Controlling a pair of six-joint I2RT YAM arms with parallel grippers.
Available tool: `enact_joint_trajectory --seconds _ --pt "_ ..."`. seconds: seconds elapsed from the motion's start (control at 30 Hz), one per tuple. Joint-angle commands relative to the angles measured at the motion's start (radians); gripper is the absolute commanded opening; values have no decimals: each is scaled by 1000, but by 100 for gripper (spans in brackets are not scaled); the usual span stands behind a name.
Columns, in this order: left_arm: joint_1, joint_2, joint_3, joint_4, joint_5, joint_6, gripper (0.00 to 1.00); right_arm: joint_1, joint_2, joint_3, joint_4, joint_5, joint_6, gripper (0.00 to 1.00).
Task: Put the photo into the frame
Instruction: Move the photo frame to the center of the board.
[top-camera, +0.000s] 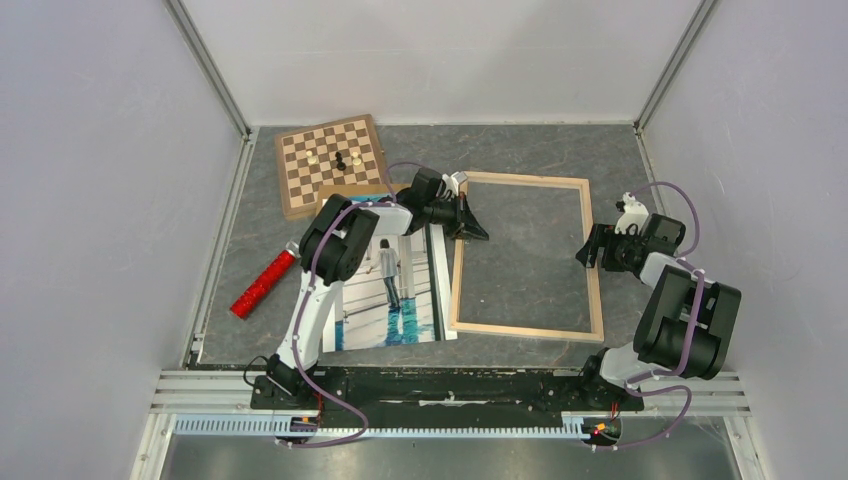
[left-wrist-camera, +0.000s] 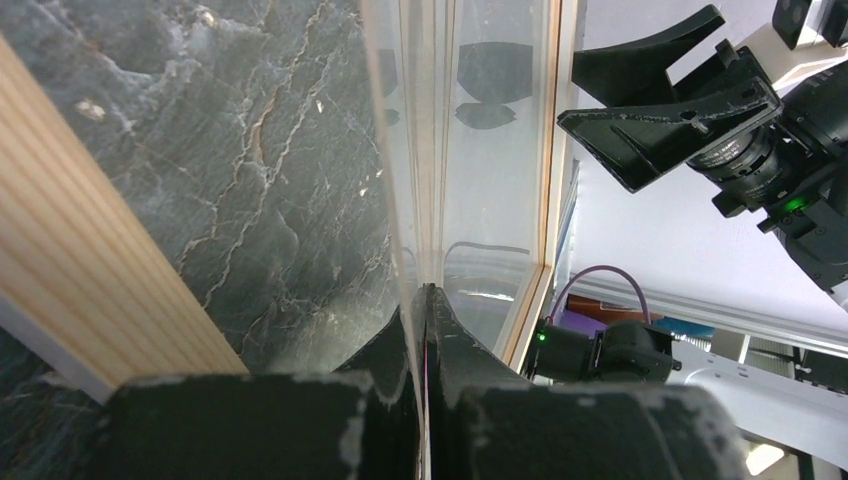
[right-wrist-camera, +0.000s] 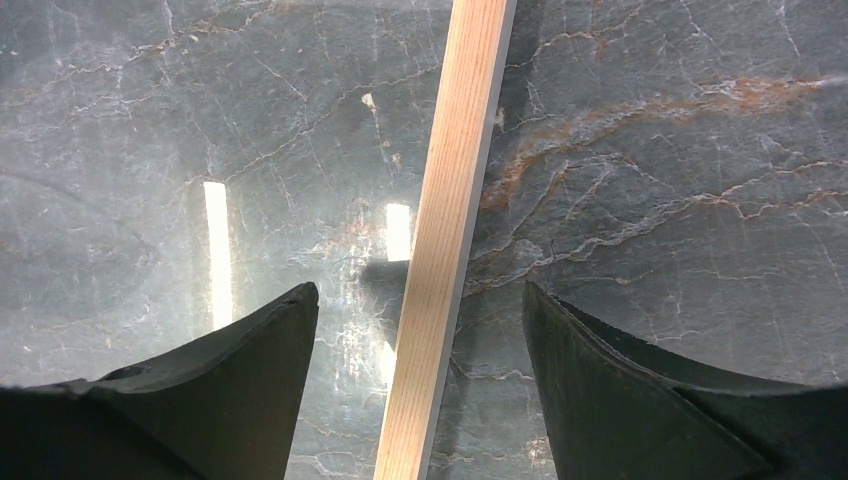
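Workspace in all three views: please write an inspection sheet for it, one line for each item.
surface: grey marbled table, no spill seen
job's things: photo face up, left of frame, not in it
clutter: chessboard with pieces; red tube
grippers: left gripper shut on clear pane; right gripper open over frame's right bar
cables: purple cables along both arms
surroundings: white walls; metal rails, some equipment beyond the table

— What's on my table (top-camera: 560, 150)?
— Grey marbled top. Chessboard (top-camera: 310, 190) far left, few pieces on it. Brown board (top-camera: 350, 189) edge showing just beside it. Photo (top-camera: 395, 300) face up, near left. Frame (top-camera: 525, 330) flat, right against photo's right edge. Red glitter tube (top-camera: 263, 285) left of photo, apart.
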Motion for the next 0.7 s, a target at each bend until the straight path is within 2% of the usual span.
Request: enact_joint_trajectory --seconds 0.0,0.67 --pt "-8 -71 1 41 4 83 2 7 -4 6 -9 9 -11 77" --pt "-9 -68 16 61 10 55 2 7 -15 3 -17 14 -13 77"
